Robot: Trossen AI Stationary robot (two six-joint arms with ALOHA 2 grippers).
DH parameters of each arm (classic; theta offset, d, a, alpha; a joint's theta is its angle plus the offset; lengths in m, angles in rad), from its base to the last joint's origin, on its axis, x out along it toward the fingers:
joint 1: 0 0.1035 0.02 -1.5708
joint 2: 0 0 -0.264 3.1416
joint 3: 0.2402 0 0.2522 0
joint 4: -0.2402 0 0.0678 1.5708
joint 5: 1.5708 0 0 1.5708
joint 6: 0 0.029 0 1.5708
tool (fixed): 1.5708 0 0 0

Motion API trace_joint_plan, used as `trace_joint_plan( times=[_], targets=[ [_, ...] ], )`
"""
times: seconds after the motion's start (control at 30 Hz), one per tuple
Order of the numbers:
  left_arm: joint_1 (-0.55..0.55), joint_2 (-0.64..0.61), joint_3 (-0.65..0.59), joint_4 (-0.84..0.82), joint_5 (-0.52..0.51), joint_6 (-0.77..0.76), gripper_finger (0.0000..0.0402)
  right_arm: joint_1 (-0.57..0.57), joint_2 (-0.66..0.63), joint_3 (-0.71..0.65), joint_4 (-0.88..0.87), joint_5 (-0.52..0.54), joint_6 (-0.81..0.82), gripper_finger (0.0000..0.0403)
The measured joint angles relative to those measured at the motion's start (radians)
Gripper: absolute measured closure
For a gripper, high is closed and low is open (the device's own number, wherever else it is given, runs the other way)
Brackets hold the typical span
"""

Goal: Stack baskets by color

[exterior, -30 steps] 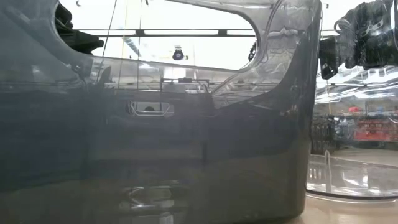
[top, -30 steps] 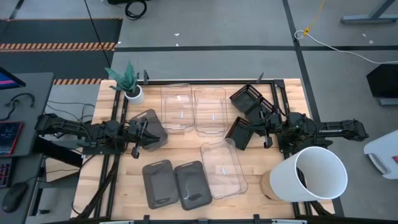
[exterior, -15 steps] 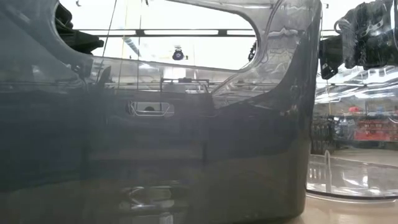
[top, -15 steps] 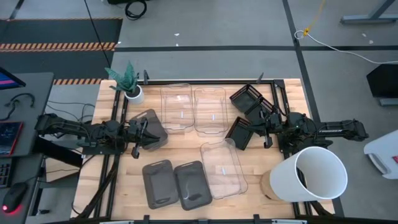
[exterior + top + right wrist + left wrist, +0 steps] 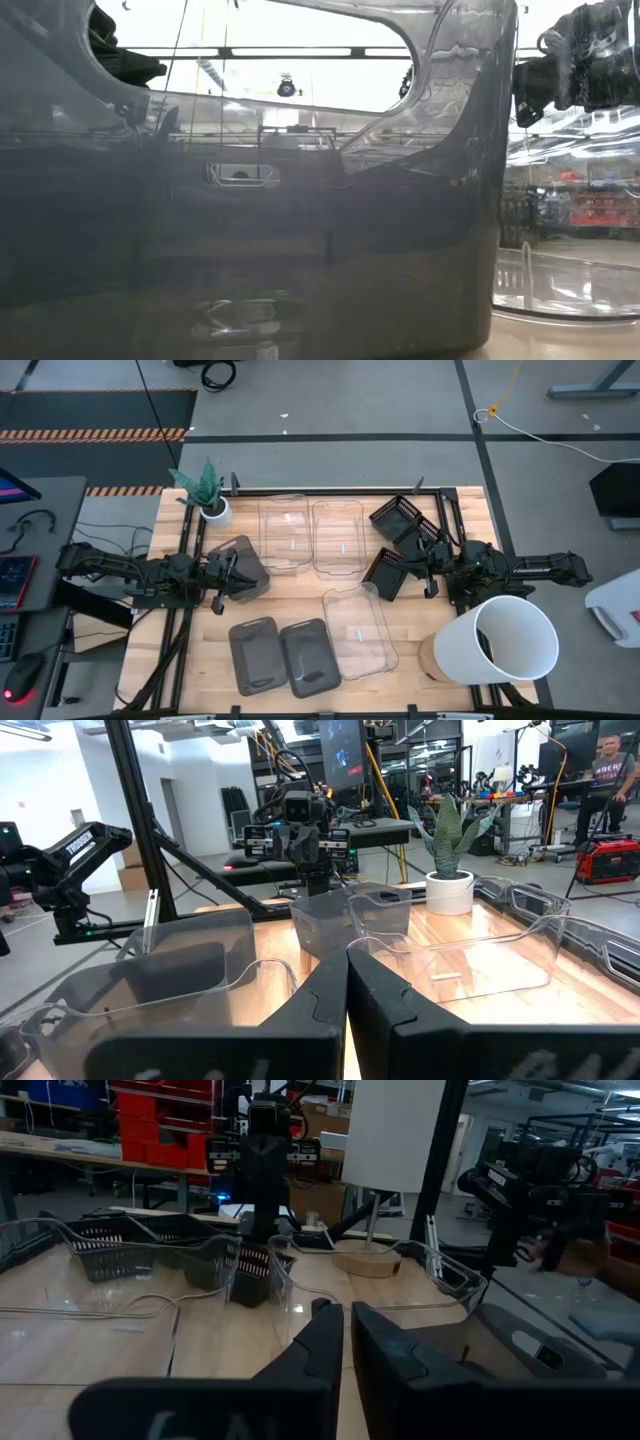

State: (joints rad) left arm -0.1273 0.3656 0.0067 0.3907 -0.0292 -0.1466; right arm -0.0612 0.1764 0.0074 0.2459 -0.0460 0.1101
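From above, we saw the left gripper [image 5: 235, 582] shut and empty above a grey basket [image 5: 243, 563] at the table's [image 5: 290, 608] left. The right gripper [image 5: 408, 570], pressed together, held nothing. The low view was filled by a grey basket wall [image 5: 250, 220].

Two clear baskets [image 5: 310, 536] are laid side by side at the far middle of the counter, and a third clear basket [image 5: 360, 632] is seen nearer the front, set at a slant. A dark grey basket [image 5: 243, 567] is standing at the left, while two more dark grey baskets [image 5: 283, 656] are lying flat, side by side, at the front. At the right, a black slatted basket [image 5: 398, 519] is resting toward the back, and another slatted basket [image 5: 384, 574] is standing upright just in front of it.
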Motion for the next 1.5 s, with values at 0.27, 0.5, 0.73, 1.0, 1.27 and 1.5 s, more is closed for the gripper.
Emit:
trace_joint_plan(
  times=[0.27, 0.5, 0.73, 1.0, 1.27, 1.5],
  targets=[
    [0.000, 0.000, 0.000, 0.000, 0.000, 0.000, 0.0367, 0.000, 0.000, 0.000, 0.054, -0.001, 0.095, 0.0391],
    [0.000, 0.000, 0.000, 0.000, 0.000, 0.000, 0.0374, 0.000, 0.000, 0.000, 0.063, 0.008, 0.186, 0.0391],
    [0.000, 0.000, 0.000, 0.000, 0.000, 0.000, 0.0366, 0.000, 0.000, 0.000, 0.066, 0.110, 0.162, 0.0391],
    [0.000, 0.000, 0.000, 0.000, 0.000, 0.000, 0.0374, 0.000, 0.000, 0.000, 0.000, 0.073, 0.222, 0.0391],
    [0.000, 0.000, 0.000, 0.000, 0.000, 0.000, 0.0365, 0.000, 0.041, 0.081, -0.222, 0.149, 0.280, 0.0391],
    [0.000, 0.000, 0.000, 0.000, 0.000, 0.000, 0.0374, 0.000, 0.173, 0.185, -0.366, 0.183, 0.286, 0.0391]
  ],
)
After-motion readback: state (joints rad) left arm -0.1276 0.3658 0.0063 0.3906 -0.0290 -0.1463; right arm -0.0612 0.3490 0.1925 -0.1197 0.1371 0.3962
